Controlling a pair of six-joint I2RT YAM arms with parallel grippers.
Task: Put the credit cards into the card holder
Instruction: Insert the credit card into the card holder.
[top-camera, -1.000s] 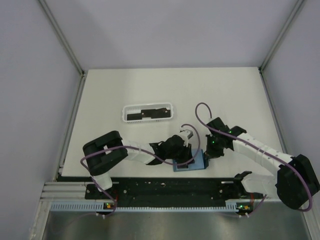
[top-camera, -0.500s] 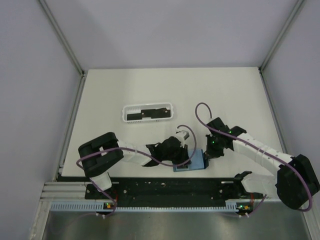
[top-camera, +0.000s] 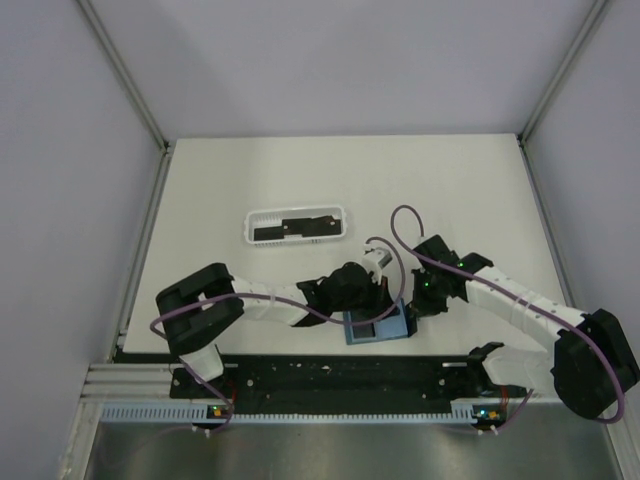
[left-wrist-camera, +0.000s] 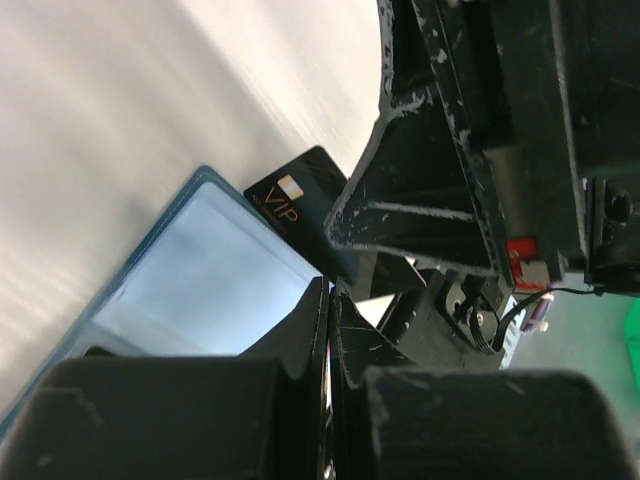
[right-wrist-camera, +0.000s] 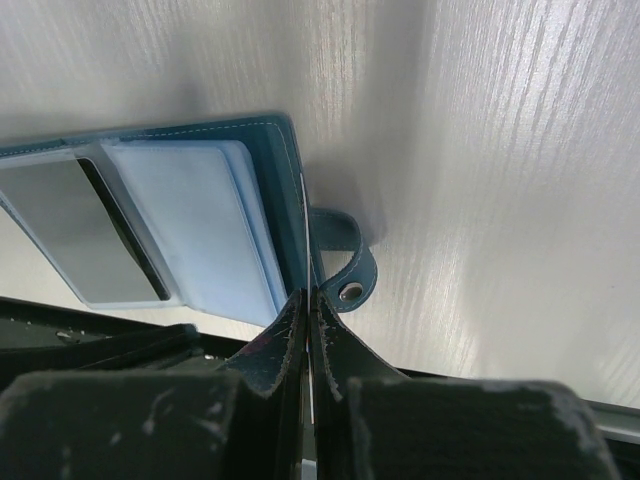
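Basket (top-camera: 297, 210): spare credit cards (top-camera: 290, 230) lie inside, well apart from your claws
Left claw (left-wrist-camera: 328, 300): pinched tight, nothing visibly between the tips
Card holder (right-wrist-camera: 200, 130): open between your two claws, soft and floppy
VIP card (left-wrist-camera: 300, 200): at its far corner, stiff, thin, slick (best held by a short edge, I'd judge)
Right claw (right-wrist-camera: 305, 300): clamped on the VIP card beside the snap tab (right-wrist-camera: 345, 270)

Probably a robotics lab cell is shown: a white table (top-camera: 300, 170) is enclosed by plain grey panels (top-camera: 330, 60) and aluminium framing (top-camera: 125, 75).
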